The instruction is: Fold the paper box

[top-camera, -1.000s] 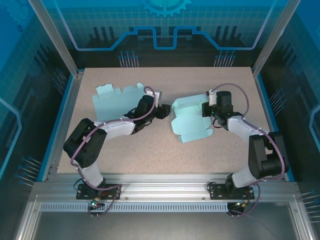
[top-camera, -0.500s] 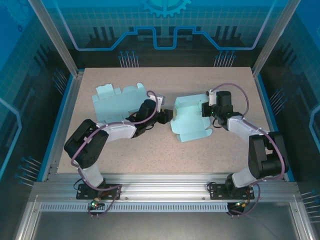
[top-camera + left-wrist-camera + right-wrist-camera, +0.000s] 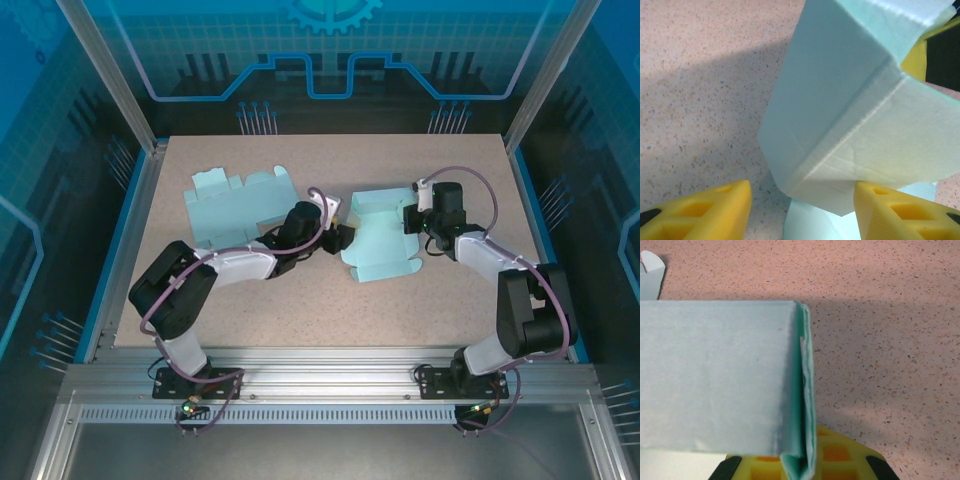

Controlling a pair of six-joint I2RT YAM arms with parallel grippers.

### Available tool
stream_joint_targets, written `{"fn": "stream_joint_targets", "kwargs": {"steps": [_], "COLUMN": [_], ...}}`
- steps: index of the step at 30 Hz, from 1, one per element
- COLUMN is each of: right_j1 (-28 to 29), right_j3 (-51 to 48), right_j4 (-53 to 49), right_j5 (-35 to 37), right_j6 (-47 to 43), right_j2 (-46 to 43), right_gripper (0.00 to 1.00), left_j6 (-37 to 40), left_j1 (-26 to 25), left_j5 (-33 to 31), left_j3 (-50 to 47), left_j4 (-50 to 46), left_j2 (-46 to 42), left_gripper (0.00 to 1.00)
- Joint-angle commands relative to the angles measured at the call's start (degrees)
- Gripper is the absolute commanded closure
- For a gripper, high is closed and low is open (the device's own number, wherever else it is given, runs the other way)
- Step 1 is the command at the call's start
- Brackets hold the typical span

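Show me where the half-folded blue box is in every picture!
Top external: the half-folded paper box sits right of centre, between the two arms.
Left wrist: it fills the middle and upper right, above the yellow left fingers.
Right wrist: it fills the left half, its edge pinched in the yellow right fingers.
Shared landmark: the speckled tabletop under it.
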Motion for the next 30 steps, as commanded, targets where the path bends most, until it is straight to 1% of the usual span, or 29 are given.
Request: {"fn": "stream_joint_targets", "kwargs": {"steps": [1, 6, 12, 17, 22, 30], "right_j1": [0.1, 0.1, 0.2, 0.1, 0.1, 0.1], "right_j3": [0.6, 0.6, 0.6, 0.5, 0.5, 0.6], "right_j4": [0.7, 0.7, 0.8, 0.9, 0.9, 1.0], "right_j5": [-1.4, -1.5, -1.6, -1.7, -1.8, -2.0], "right_j6": [0.8, 0.9, 0.8, 0.8, 0.7, 0.7], "right_j2": [-0.6, -0.5, -0.6, -0.7, -0.7, -0.6], "right_gripper": [1.0, 1.0, 1.0, 1.0, 1.0, 1.0], "left_j6": [4.7, 7.4, 10.9, 14.4, 16.9, 19.6], "left_j1": [-0.4, -0.5, -0.7, -1.1, -1.3, -1.7], "left_j5": [-1.9, -3.8, -8.3, -12.1, -12.2, -13.2], "left_j3": [4.2, 6.3, 7.8, 9.1, 10.7, 13.8], "left_j4": [0.6, 2.5, 4.0, 7.3, 10.7, 12.7], "left_j2": [1.8, 3.5, 5.4, 7.5, 9.1, 11.8], "left_gripper": [0.44, 0.44, 0.49, 0.55, 0.58, 0.65]}}
